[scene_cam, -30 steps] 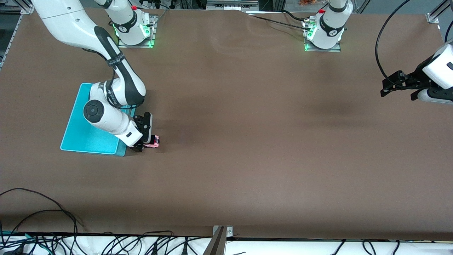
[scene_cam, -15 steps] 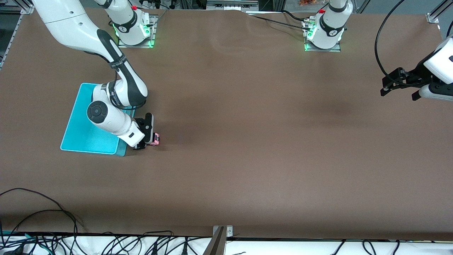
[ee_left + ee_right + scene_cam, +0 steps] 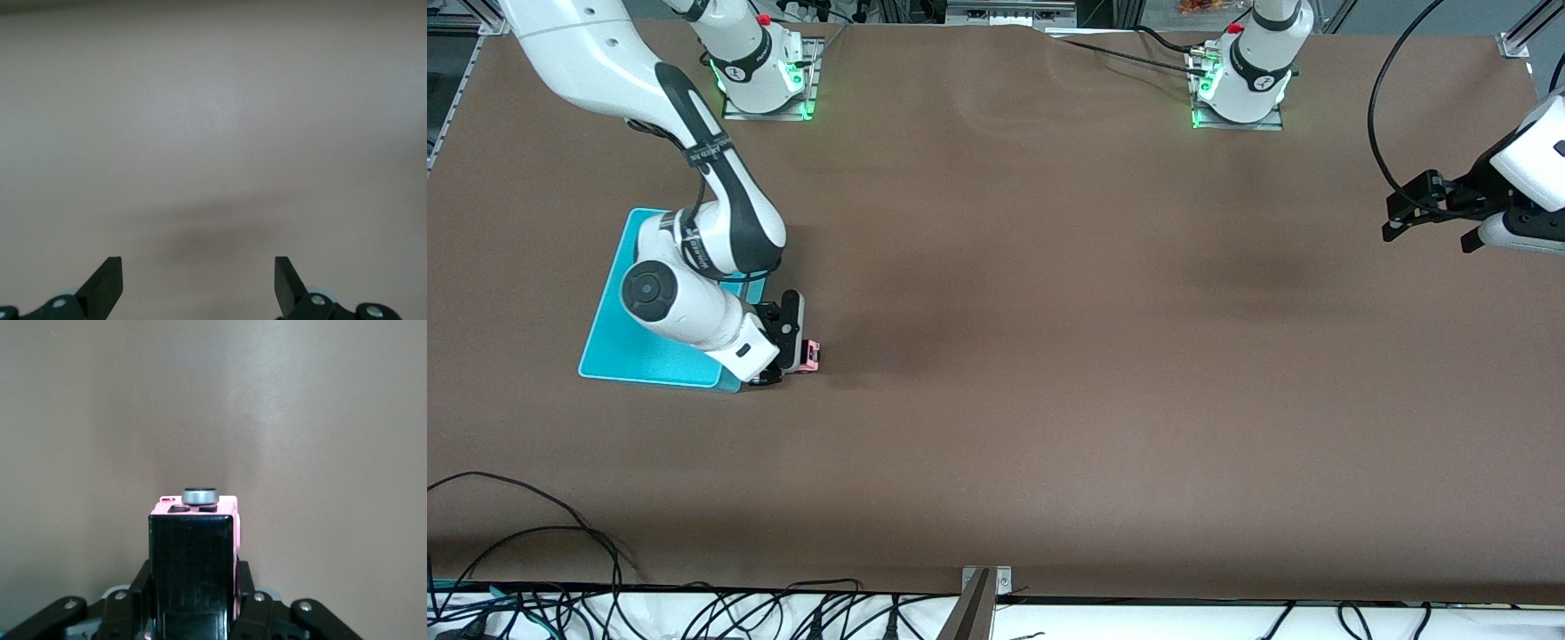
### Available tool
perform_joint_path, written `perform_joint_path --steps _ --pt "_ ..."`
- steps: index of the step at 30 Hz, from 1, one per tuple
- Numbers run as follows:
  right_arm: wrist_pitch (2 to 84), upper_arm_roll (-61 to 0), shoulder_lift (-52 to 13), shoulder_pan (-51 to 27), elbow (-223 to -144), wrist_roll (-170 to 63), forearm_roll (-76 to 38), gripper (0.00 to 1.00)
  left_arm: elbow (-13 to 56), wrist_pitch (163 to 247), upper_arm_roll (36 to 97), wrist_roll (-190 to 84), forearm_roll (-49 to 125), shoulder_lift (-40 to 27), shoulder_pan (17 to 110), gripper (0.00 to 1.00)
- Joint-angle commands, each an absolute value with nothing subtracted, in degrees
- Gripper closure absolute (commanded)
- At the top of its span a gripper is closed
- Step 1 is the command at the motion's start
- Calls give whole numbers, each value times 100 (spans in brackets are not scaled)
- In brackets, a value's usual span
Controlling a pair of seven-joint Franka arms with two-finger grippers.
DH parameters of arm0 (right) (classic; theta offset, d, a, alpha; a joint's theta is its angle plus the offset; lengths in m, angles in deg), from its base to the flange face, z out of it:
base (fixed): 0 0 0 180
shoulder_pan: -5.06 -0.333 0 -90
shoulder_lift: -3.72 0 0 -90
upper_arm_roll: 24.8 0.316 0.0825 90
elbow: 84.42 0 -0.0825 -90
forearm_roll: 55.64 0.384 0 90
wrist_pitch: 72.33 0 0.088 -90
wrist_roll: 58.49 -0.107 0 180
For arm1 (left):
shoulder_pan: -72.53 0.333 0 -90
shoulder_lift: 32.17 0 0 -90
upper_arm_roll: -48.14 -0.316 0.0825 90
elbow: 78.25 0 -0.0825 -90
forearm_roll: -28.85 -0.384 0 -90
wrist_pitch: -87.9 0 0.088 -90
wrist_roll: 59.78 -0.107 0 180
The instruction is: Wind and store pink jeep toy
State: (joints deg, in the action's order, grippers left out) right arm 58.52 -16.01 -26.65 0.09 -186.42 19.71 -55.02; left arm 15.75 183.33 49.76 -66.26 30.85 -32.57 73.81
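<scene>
The pink jeep toy (image 3: 810, 356) is tiny, light pink with a black roof, low at the table beside the turquoise bin (image 3: 649, 347), at the corner nearer the front camera. My right gripper (image 3: 787, 363) is shut on it. In the right wrist view the jeep (image 3: 193, 547) fills the space between the fingers, black roof toward the camera, a grey wheel at its tip. My left gripper (image 3: 1400, 218) is open and empty, waiting in the air over the table's edge at the left arm's end; its fingertips (image 3: 107, 283) show over bare table.
The turquoise bin lies flat at the right arm's end, partly hidden by the right arm. Both arm bases (image 3: 760, 76) stand along the edge farthest from the front camera. Cables (image 3: 534, 542) lie along the edge nearest that camera.
My right gripper has just closed on the jeep and lifted it a little. The left arm has barely moved.
</scene>
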Motion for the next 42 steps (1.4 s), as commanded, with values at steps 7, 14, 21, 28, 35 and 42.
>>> perform_joint_path --steps 7,14,21,28,35,42 --pt "3369 -1637 -2134 -3 -17268 1376 -5406 77 1430 18283 4989 -6576 3122 -3199 7393 0" --pt "2032 -1759 -1458 58 -17029 1060 -5361 77 1430 18283 4989 -6576 3122 -3191 7393 0" --pt "1012 -1874 -570 58 -17099 804 -5361 77 1430 18283 4989 -6567 3122 -3191 7393 0" --pt "791 -2190 -85 58 -17477 822 -5379 77 1430 18283 4989 -6576 3122 -3191 7394 0" --pt "1440 -2867 -6 58 -18284 1417 -5353 77 1430 18283 4989 -6576 3122 -3191 7393 0" --pt "2609 -3104 38 67 -19418 2473 -5195 77 1422 18283 4989 -6576 3122 -3191 7393 0"
